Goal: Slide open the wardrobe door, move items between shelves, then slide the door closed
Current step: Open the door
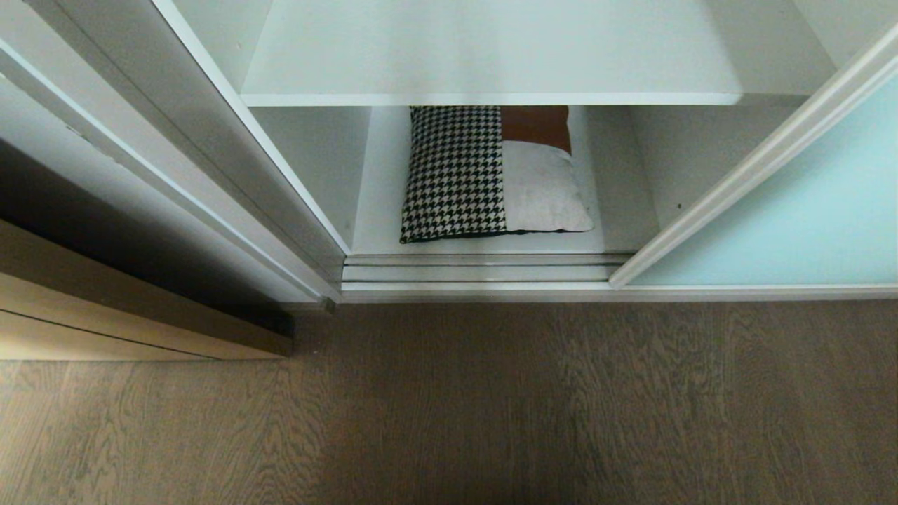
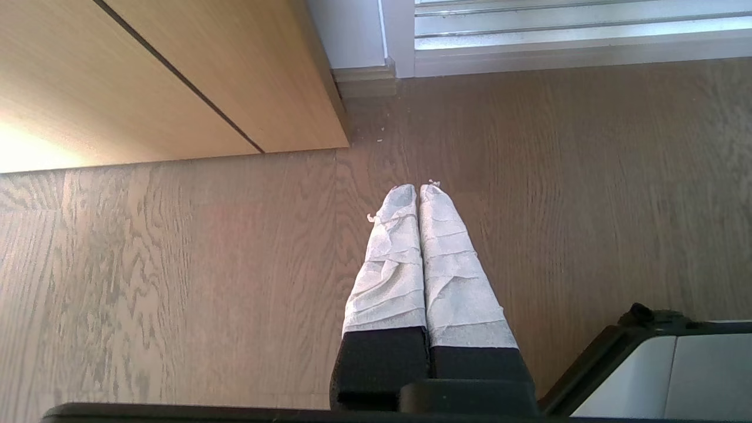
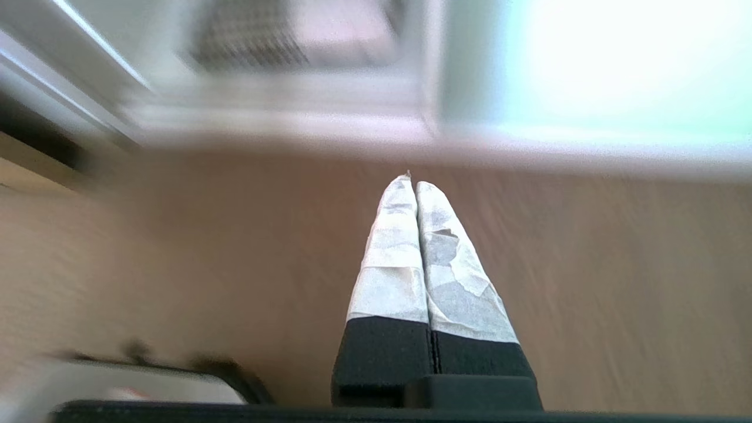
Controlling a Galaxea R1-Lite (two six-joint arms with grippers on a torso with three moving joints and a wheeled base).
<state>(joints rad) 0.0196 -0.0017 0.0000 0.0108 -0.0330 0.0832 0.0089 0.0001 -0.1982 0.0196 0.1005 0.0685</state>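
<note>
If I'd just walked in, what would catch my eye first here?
Probably the houndstooth cushion lying on the wardrobe's bottom shelf, with a cream panel on one side. To the right, the aqua sliding door stands pushed aside. Both grippers, left and right, hang shut above the wooden floor.
</note>
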